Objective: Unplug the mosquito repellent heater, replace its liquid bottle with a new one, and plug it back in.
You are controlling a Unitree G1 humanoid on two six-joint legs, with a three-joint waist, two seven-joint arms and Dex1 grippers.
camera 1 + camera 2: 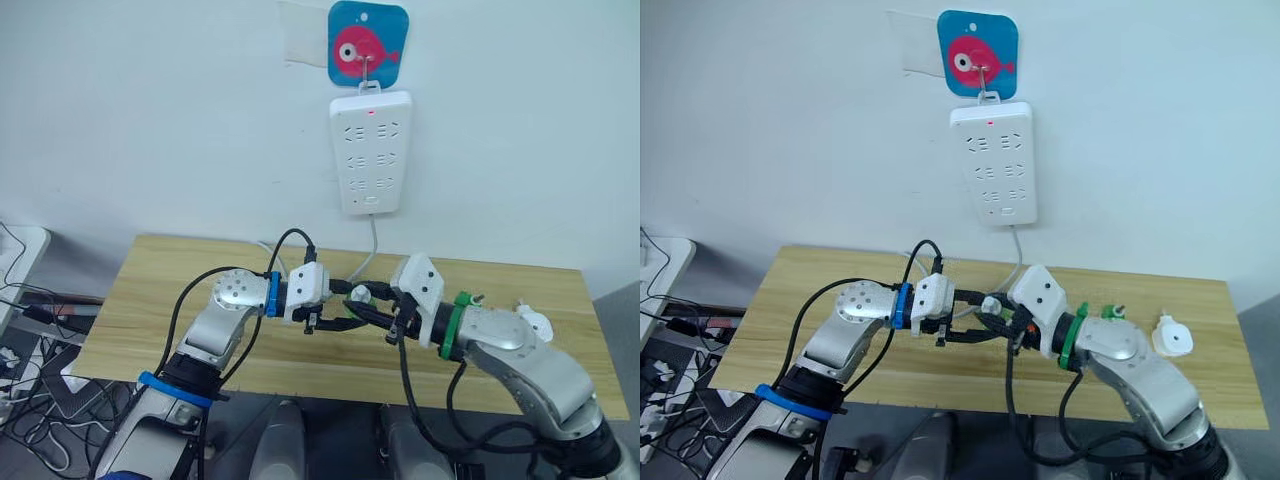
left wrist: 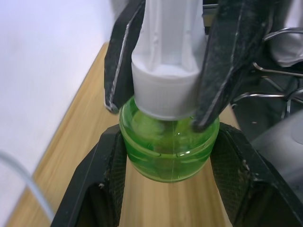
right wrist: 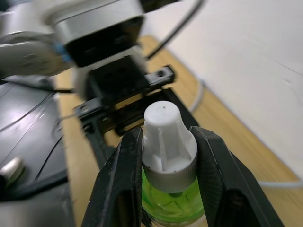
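Wooden table, white strip on the wall above. Heater sits on the table's right end, well apart from both grippers. Green bottle, liquid inside: left gripper clamps the body, right gripper clamps the ribbed white cap. Bottle base hidden.

Even, bright indoor light; soft shadows on the bench. Wrist views blur toward the background, and the green bottle shows small glints.
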